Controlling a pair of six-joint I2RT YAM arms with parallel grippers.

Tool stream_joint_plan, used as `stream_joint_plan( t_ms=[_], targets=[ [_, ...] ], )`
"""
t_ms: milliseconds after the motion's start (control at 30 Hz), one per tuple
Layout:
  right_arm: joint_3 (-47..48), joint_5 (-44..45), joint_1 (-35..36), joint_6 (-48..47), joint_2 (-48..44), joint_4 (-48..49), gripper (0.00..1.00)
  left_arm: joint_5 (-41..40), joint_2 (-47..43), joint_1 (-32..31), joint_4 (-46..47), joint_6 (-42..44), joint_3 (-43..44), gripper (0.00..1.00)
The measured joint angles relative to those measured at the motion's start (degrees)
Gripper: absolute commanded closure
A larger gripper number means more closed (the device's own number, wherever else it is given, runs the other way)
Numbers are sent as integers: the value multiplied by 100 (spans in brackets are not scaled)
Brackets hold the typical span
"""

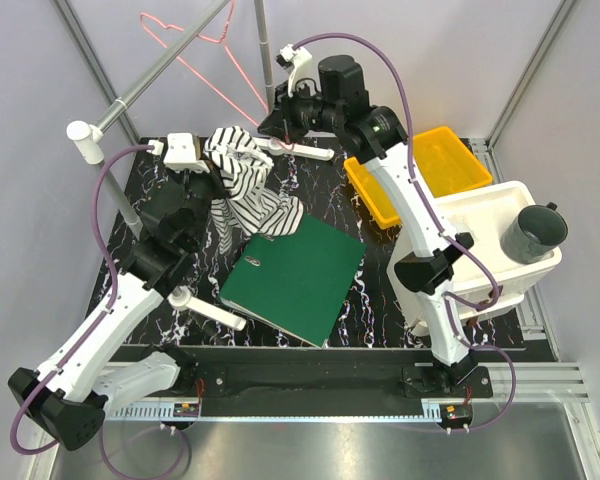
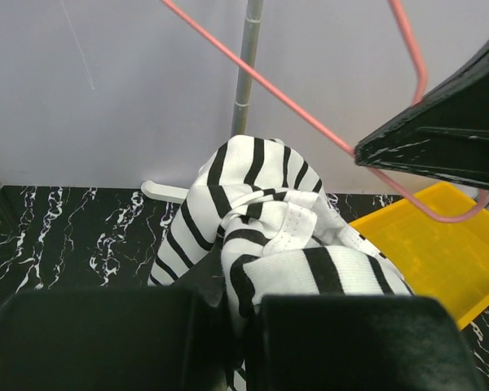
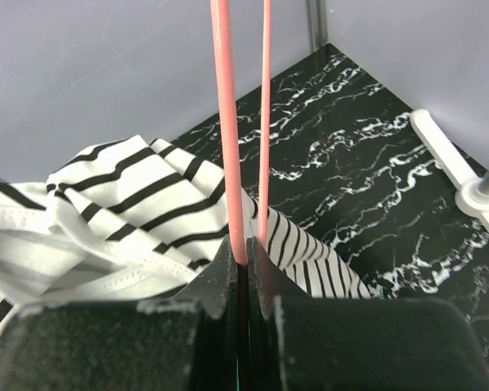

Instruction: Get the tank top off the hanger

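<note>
Right wrist cam: right claw (image 3: pixel 243 273) was pressed together on one wire of the hanger (image 3: pixel 228 122), pinching it. A second pink wire ran up just behind the first. Tank top (image 3: pixel 130 212) lay crumpled left of and behind that claw, close to the wires. Couldn't tell from there whether any fabric was looped on a wire.

Left wrist cam: left claw (image 2: pixel 243 318) was closed on a fold of the tank top. Striped fabric was squeezed between the fingers (image 2: pixel 106 342) and heaped just ahead of them. The hanger wires crossed above the heap, apart from it, and ran into the right claw at the right edge. Yellow bin (image 2: pixel 440 252) sat on the desk behind.

Only the top cam gave the layout. The tank top was at the back left of the desk (image 1: pixel 380 290), its upper part held up in the left claw and its lower end draped onto the far corner of the green binder (image 1: pixel 295 275). The hanger stood tilted in the air behind the garment with its lower corner in the right claw. Its hook was up near the grey rail (image 1: pixel 165 60); couldn't tell if they touched. A white tub (image 1: pixel 490 205) with a grey cup (image 1: pixel 533 232) sat at the right. Neither wrist cam caught those or the binder.
</note>
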Motion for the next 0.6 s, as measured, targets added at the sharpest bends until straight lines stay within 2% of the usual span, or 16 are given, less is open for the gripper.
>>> stream_joint_plan(
  t_ms=[233,600],
  targets=[
    [-35,-437,9,282,446,669,100,-11,-13,0,4,48,-15,100],
    [-85,-481,201,291,981,1067,100,-90,-264,0,-2,111,-120,100]
  ],
)
